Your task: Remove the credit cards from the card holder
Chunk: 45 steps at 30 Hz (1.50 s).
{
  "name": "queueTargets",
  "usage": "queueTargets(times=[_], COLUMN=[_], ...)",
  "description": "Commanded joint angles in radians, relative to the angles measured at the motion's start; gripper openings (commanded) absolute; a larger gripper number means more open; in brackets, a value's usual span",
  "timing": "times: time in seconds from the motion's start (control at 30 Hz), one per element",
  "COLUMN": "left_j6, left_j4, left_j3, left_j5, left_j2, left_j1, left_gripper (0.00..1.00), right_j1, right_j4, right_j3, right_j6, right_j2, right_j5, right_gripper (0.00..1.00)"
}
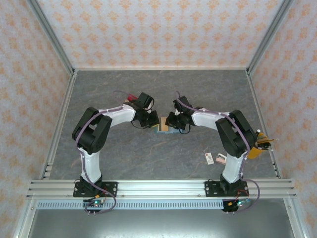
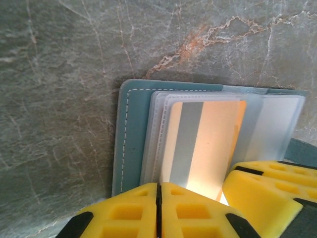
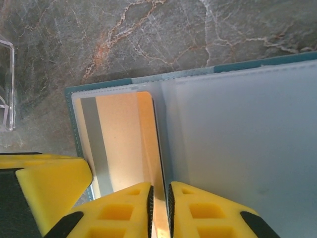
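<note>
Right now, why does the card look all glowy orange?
Left wrist view: the credit card shines warm orange, washed nearly white beside the left gripper's fingers. Right wrist view: same orange shine, the clear sleeve looks milky. Top external view: even light, no glare.

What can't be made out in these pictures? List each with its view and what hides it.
- Left wrist: the near edge of the credit card, under the left gripper; what it pinches is unclear.
- Right wrist: whether the right gripper grips anything; the clear tray, cut by the left edge.
- Top view: the card holder, tiny, mostly covered by both grippers.
</note>
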Motion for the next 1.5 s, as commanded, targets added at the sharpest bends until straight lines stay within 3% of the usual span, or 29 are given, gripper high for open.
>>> queueTargets(times=[0.0,0.43,0.63,1.0,1.13,1.3,1.47], left_j6=[0.015,0.008,0.019,0.035,0.035,0.038,0.046], left_j4=[-0.025,-0.048,-0.074,-0.102,-0.102,-0.105,-0.113], left_j3=[0.018,-0.004,0.0,0.01,0.01,0.009,0.005], left_j5=[-0.004,-0.036,-0.065,-0.087,-0.085,-0.087,-0.094], left_j2=[0.027,0.043,0.027,0.015,0.017,0.017,0.027], left_j1=[-0.004,-0.004,-0.004,-0.003,-0.003,-0.003,-0.002], left_gripper=[0.09,0.06,0.07,0.07,0.07,0.07,0.06], right_j1=[0.001,-0.001,-0.001,-0.005,-0.005,-0.007,-0.013], right_j4=[-0.014,-0.005,-0.021,-0.054,-0.032,0.013,0.021], right_j3=[0.027,0.02,0.009,-0.028,-0.03,-0.023,-0.015], right_j6=[-0.015,-0.02,-0.027,-0.047,-0.046,-0.043,-0.045], right_j2=[0.026,0.036,0.007,-0.072,-0.06,-0.038,-0.016], right_j5=[0.011,-0.011,0.036,0.124,0.074,-0.02,-0.043], right_gripper=[0.19,0.14,0.06,0.03,0.04,0.16,0.19])
